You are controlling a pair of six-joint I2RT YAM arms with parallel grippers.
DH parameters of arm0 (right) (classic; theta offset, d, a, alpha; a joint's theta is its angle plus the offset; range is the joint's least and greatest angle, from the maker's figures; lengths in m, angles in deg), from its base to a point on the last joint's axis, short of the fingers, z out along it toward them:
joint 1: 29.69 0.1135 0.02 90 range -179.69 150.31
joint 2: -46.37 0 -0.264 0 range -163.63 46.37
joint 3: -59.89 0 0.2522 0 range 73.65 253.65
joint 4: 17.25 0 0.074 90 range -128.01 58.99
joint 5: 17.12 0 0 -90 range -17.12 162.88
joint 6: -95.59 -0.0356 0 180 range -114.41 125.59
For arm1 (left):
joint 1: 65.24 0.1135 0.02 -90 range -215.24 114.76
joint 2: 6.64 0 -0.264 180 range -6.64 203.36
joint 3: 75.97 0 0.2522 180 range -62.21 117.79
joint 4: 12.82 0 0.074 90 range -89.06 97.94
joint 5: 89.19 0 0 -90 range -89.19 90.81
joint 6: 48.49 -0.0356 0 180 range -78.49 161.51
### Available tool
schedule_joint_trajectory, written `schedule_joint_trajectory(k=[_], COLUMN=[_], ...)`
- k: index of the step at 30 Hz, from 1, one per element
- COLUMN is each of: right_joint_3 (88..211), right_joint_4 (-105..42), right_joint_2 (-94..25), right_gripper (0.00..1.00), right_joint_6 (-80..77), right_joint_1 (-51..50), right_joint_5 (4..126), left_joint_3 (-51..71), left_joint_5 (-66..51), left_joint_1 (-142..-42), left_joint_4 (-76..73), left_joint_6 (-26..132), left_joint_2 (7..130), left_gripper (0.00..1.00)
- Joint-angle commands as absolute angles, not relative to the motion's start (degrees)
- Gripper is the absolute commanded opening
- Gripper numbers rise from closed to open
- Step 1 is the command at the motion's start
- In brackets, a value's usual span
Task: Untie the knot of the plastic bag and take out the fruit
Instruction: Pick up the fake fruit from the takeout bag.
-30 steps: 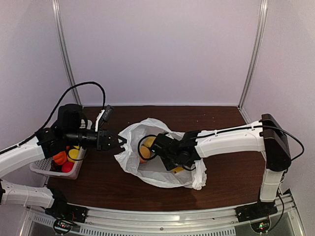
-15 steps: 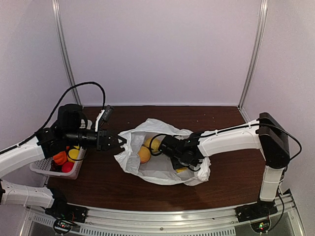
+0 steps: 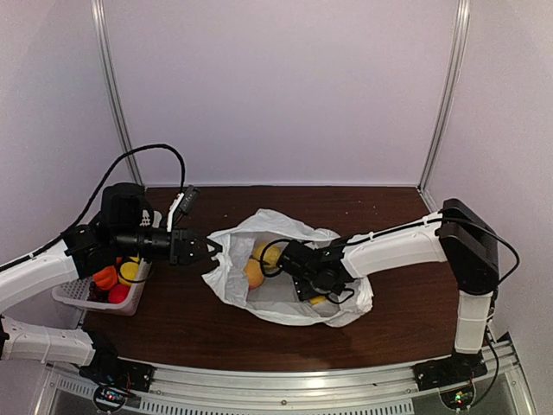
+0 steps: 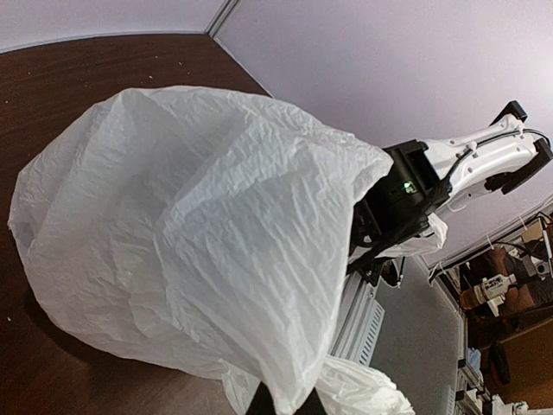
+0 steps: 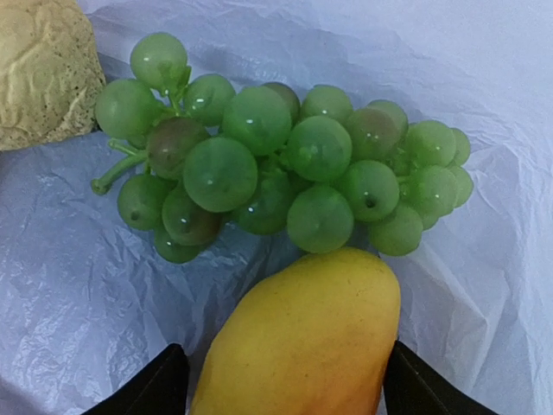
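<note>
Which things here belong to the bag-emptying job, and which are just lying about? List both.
Job: plastic bag, pinched by left gripper; green grape bunch, mango and orange fruit inside it; right gripper straddling the mango.
Lying about: white slatted basket and its fruit pieces.

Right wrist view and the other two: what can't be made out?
- Right wrist: right gripper fingertips cut off by the bottom edge, either side of the mango.
- Left wrist: left gripper nearly all below the edge, under the plastic bag.
- Top external: no knot visible among the bag's folds.
</note>
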State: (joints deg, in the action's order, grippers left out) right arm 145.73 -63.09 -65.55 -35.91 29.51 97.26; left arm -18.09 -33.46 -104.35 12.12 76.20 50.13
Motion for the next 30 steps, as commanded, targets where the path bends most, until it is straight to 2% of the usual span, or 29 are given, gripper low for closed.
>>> schedule_joint_trajectory(k=[1,8,13,21,30], right_joint_3=[147.98,148.94,147.59,144.04,141.31], right_joint_4=[-62.6,-63.2,-62.12,-57.53,-50.23], right_joint_2=[-68.1,-67.58,-65.49,-61.21,-55.47], right_gripper=[0.75,0.52,0.43,0.38,0.38], right_joint_6=[-34.34,-33.76,-32.31,-27.03,-15.58], right_joint_1=[28.96,28.96,28.93,29.97,36.57], right_joint_5=[97.9,98.98,98.57,97.05,95.89], left_joint_3=[-18.78,-18.72,-18.56,-18.18,-17.84], left_joint_5=[-32.94,-32.94,-32.83,-31.53,-29.75], left_joint_1=[-104.7,-104.7,-104.7,-104.66,-104.7], left_joint_4=[11.4,11.4,11.4,11.17,9.0], left_joint_6=[76.13,76.13,76.05,76.11,77.4], left_joint_2=[49.94,50.12,50.62,50.95,52.03], left_gripper=[0.0,0.0,0.0,0.0,0.0])
